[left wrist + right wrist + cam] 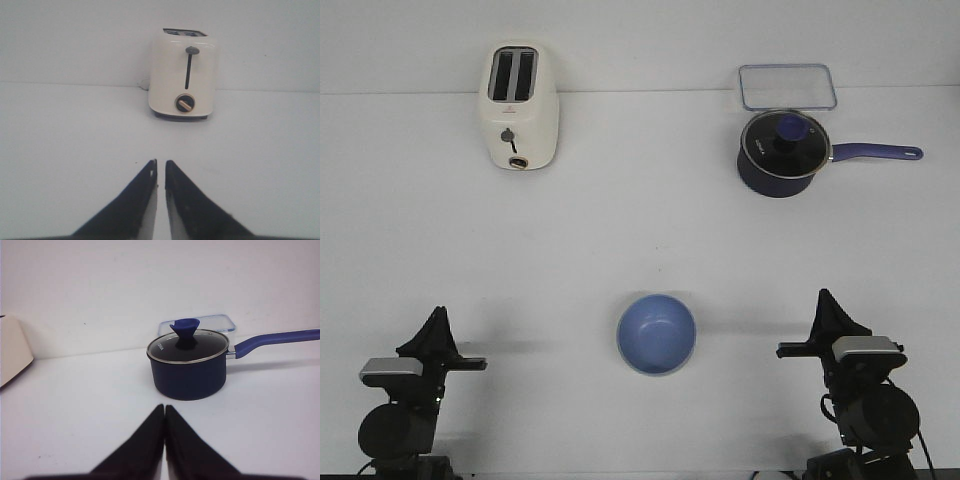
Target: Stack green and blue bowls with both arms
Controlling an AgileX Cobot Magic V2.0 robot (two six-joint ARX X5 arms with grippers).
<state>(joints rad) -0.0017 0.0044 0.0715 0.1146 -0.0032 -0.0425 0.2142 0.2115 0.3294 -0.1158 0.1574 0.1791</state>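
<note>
The periwinkle blue bowl [656,334] stands upright on the white table at the front centre, midway between my two arms. No green bowl shows in any view. My left gripper [440,313] is at the front left, well apart from the bowl; in the left wrist view [160,162] its jaws are empty with only a thin slit between the tips. My right gripper [823,296] is at the front right, also apart from the bowl; in the right wrist view [165,406] its jaws are pressed together and empty.
A cream toaster [520,108] stands at the back left and also shows in the left wrist view [184,75]. A dark blue lidded saucepan [782,152] with a long handle stands at the back right, with a clear lidded container [787,86] behind it.
</note>
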